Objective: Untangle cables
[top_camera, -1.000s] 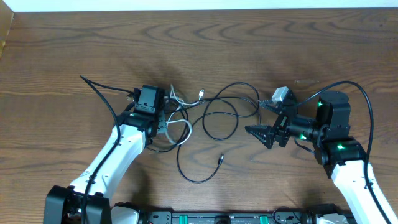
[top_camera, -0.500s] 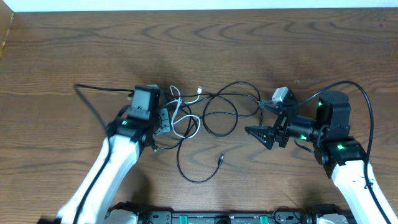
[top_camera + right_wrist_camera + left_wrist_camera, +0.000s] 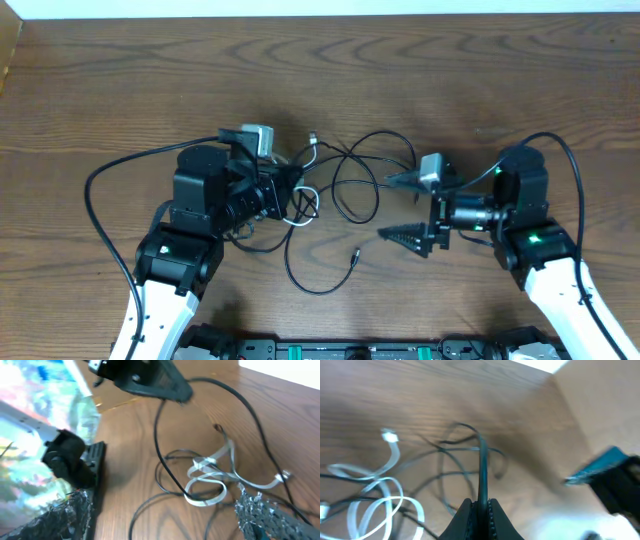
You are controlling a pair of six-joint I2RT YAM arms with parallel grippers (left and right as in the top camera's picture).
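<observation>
The cables lie tangled mid-table. Thin black cables (image 3: 356, 186) form loops, with a further loop toward the front (image 3: 318, 278). A white flat cable (image 3: 304, 205) is coiled beside my left gripper (image 3: 287, 190). That gripper is shut on a black cable (image 3: 481, 467), which runs up out of its jaws (image 3: 480, 510) in the left wrist view. The white cable (image 3: 380, 497) lies to its left there. My right gripper (image 3: 400, 208) is open wide and empty, right of the tangle. In the right wrist view its jaws (image 3: 165, 517) frame the white cable (image 3: 210, 480) and black loops (image 3: 160, 435).
The wooden table (image 3: 420, 80) extends to the back, with a pale wall edge along the far side. Each arm's own thick black cable arcs beside it, on the left (image 3: 110, 175) and on the right (image 3: 585, 170). A black plug end (image 3: 355, 256) lies at the front centre.
My left arm has swung up and turned rightward, lifting the black cable it grips. My right gripper has stayed wide open and shifted slightly left.
</observation>
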